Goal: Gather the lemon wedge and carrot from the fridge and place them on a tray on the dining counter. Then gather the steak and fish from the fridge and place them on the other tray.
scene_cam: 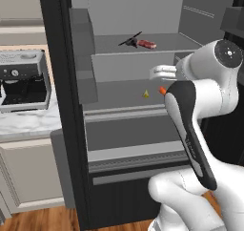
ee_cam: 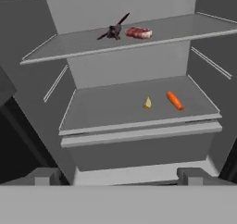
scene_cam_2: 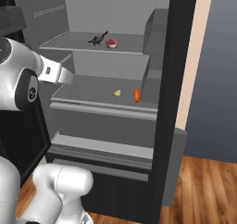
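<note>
Hand view: the jaws (ee_cam: 118,174) are seen spread wide apart with nothing between them, their two grey tips low in the frame and aimed into the open fridge (ee_cam: 115,140). Ahead of the jaws and a little above them, on the lower shelf (ee_cam: 102,112), the lemon wedge (ee_cam: 147,102) is found slightly to the right of the jaws' midline, and the carrot (ee_cam: 175,100) lies just beside it, further right; neither is touched. Higher and farther from the jaws, on the upper shelf (ee_cam: 69,45), the steak (ee_cam: 139,32) is seen to the right of the dark fish (ee_cam: 113,31), the two lying close together and well apart from the jaws. In the left base view, the carrot (scene_cam: 162,90) is partly hidden behind the arm, the lemon wedge (scene_cam: 146,94) lies to its left, and a coffee machine (scene_cam: 24,79) stands on the marble desk (scene_cam: 28,122) beside the fridge. In the right base view, both shelves are seen with all four items resting on them.
</note>
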